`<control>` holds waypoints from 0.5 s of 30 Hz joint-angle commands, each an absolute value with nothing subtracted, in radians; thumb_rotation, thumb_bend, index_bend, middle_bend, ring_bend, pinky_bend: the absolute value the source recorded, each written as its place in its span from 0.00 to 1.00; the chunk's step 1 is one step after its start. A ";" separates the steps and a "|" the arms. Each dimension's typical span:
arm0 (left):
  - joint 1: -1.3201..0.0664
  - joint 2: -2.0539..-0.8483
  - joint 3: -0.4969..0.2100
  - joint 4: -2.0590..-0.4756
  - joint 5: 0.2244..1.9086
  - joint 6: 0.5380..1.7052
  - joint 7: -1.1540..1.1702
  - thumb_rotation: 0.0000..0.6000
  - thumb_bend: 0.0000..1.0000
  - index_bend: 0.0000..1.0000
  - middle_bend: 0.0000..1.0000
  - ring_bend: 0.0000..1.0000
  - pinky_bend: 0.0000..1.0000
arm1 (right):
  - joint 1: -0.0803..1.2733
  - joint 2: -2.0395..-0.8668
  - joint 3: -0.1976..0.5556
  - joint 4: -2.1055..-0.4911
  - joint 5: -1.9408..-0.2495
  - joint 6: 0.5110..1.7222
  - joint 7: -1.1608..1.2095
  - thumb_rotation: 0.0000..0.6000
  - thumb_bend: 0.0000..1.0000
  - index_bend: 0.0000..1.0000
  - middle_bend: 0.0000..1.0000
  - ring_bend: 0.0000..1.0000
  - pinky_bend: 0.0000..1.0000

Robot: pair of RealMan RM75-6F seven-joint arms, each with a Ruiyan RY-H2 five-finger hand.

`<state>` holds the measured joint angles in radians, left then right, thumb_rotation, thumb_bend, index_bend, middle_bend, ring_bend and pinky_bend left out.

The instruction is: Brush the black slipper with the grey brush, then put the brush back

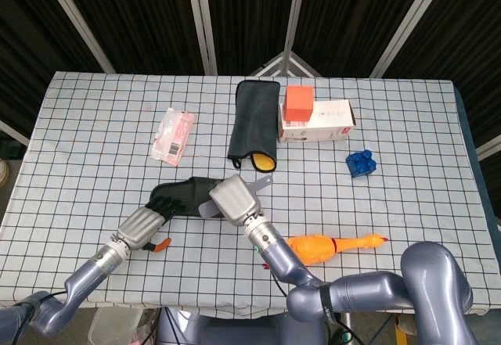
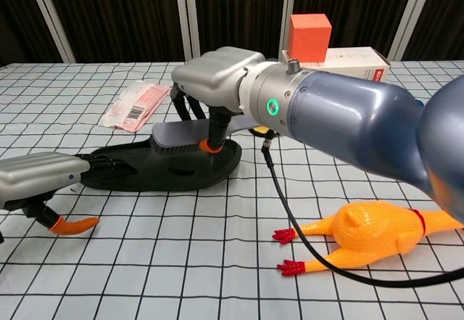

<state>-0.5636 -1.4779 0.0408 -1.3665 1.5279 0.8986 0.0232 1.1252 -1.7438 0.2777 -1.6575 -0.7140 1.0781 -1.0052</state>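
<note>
The black slipper [image 2: 163,169] lies on the checked cloth near the front left, also seen from above as the slipper [image 1: 182,195]. My right hand [image 2: 214,80] grips the grey brush [image 2: 177,133] and holds it bristles-down on the slipper's strap area; in the head view the right hand [image 1: 233,199] covers most of the brush [image 1: 258,183], whose handle sticks out toward the back right. My left hand [image 2: 40,177] rests its fingertips on the slipper's heel end, fingers stretched flat; the left hand [image 1: 145,222] shows the same from above.
A rubber chicken [image 2: 370,231] lies front right, with a black cable [image 2: 290,218] looping beside it. Behind are a dark cloth [image 1: 254,122], a white box [image 1: 317,122] with an orange block [image 1: 298,102] on top, a pink packet [image 1: 173,134] and blue bricks [image 1: 361,163].
</note>
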 commanded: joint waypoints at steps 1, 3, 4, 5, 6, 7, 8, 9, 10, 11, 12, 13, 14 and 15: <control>-0.568 -1.469 0.045 -1.373 1.530 0.898 0.000 0.77 0.56 0.03 0.05 0.00 0.05 | 1.134 -1.749 0.280 -1.663 -0.704 1.074 -0.995 1.00 0.84 0.87 0.65 0.59 0.66; -0.574 -1.463 0.047 -1.379 1.530 0.891 -0.022 0.76 0.56 0.03 0.05 0.00 0.05 | 1.142 -1.757 0.283 -1.667 -0.697 1.071 -0.989 1.00 0.84 0.87 0.65 0.59 0.66; -0.576 -1.461 0.047 -1.381 1.530 0.888 -0.030 0.76 0.56 0.03 0.05 0.00 0.05 | 1.146 -1.763 0.284 -1.667 -0.695 1.071 -0.986 1.00 0.84 0.87 0.65 0.59 0.66; -0.579 -1.460 0.047 -1.381 1.530 0.886 -0.035 0.75 0.56 0.03 0.05 0.00 0.05 | 1.150 -1.769 0.284 -1.665 -0.694 1.072 -0.985 1.00 0.84 0.87 0.65 0.59 0.66; -0.581 -1.459 0.047 -1.382 1.531 0.886 -0.040 0.75 0.56 0.03 0.05 0.00 0.05 | 1.156 -1.778 0.283 -1.662 -0.696 1.074 -0.985 1.00 0.84 0.87 0.65 0.59 0.66; -0.583 -1.459 0.047 -1.383 1.531 0.885 -0.044 0.75 0.56 0.03 0.05 0.00 0.05 | 1.161 -1.788 0.282 -1.654 -0.699 1.077 -0.985 1.00 0.84 0.87 0.65 0.59 0.66; -0.586 -1.459 0.048 -1.383 1.532 0.883 -0.049 0.75 0.56 0.03 0.05 0.00 0.05 | 1.166 -1.799 0.281 -1.645 -0.703 1.080 -0.984 1.00 0.84 0.87 0.65 0.59 0.66; -0.588 -1.459 0.048 -1.382 1.532 0.881 -0.053 0.75 0.56 0.03 0.05 0.00 0.05 | 1.171 -1.812 0.281 -1.634 -0.708 1.083 -0.982 1.00 0.84 0.87 0.65 0.59 0.66; -0.590 -1.460 0.049 -1.382 1.532 0.879 -0.057 0.75 0.56 0.03 0.05 0.00 0.05 | 1.176 -1.825 0.282 -1.619 -0.713 1.084 -0.977 1.00 0.84 0.87 0.65 0.59 0.66; -0.592 -1.461 0.050 -1.381 1.531 0.876 -0.059 0.74 0.56 0.03 0.05 0.00 0.05 | 1.181 -1.839 0.284 -1.601 -0.718 1.083 -0.970 1.00 0.84 0.87 0.65 0.59 0.66; -0.594 -1.462 0.051 -1.379 1.530 0.873 -0.062 0.74 0.56 0.03 0.05 0.00 0.05 | 1.187 -1.856 0.286 -1.575 -0.726 1.083 -0.960 1.00 0.84 0.87 0.65 0.59 0.66; -0.595 -1.463 0.051 -1.378 1.529 0.872 -0.064 0.74 0.56 0.03 0.05 0.00 0.05 | 1.190 -1.866 0.287 -1.558 -0.732 1.080 -0.955 1.00 0.84 0.87 0.65 0.59 0.66; -0.596 -1.463 0.052 -1.378 1.528 0.871 -0.067 0.74 0.56 0.03 0.05 0.00 0.05 | 1.195 -1.883 0.288 -1.528 -0.745 1.077 -0.941 1.00 0.84 0.87 0.65 0.59 0.66; -0.597 -1.462 0.052 -1.378 1.528 0.870 -0.072 0.74 0.56 0.03 0.05 0.00 0.05 | 1.198 -1.895 0.289 -1.506 -0.756 1.075 -0.929 1.00 0.84 0.87 0.65 0.59 0.66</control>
<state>-0.5962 -1.4624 0.0517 -1.3781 1.5284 0.8711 -0.0689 1.1859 -1.8637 0.2858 -1.5500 -0.7323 1.0792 -0.9541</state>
